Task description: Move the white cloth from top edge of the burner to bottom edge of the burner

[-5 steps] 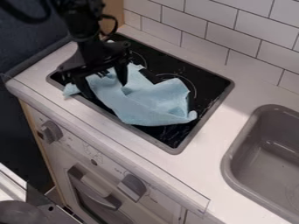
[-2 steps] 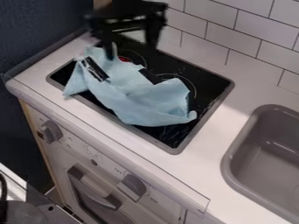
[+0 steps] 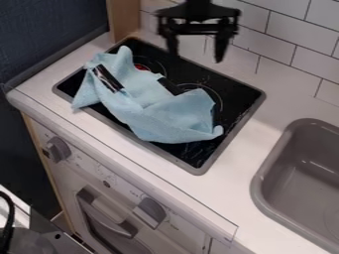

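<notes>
In the camera view, the claw [image 3: 197, 55] hangs open, its two fingers apart, in front of the tiled wall [image 3: 291, 39] at the counter's [image 3: 261, 149] back edge. The light-blue cloth [image 3: 172, 119] lies crumpled on the black burner [image 3: 237, 101], from near its back left corner towards its front edge, one tip crossing the frame at the front left.

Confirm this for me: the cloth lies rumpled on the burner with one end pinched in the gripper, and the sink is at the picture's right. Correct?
Not quite: the gripper is open, holding no part of the cloth, as the camera view shows. The cloth does lie rumpled on the burner, and the sink is at the picture's right.
</notes>
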Robot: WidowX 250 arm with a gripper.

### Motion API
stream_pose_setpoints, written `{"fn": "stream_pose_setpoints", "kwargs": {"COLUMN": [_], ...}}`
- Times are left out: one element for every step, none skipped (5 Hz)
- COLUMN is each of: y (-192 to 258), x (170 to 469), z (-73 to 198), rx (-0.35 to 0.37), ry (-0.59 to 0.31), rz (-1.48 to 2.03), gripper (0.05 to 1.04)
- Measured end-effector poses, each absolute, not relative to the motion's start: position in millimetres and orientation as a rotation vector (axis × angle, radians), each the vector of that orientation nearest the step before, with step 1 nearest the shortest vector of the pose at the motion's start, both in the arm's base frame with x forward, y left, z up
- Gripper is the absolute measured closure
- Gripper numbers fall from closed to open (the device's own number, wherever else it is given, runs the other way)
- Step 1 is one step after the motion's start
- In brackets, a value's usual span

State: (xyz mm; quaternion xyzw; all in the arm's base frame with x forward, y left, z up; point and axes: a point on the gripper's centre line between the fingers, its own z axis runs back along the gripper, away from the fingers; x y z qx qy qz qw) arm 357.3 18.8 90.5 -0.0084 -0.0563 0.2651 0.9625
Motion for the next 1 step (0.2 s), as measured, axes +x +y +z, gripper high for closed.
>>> {"fn": "stream_pose_setpoints", "kwargs": {"y": [2.2], "x": [380.8], "z": [89.1], "rx": [-0.101], "ry": [-0.12], "rz": [0.415], "gripper": [0.083]}}
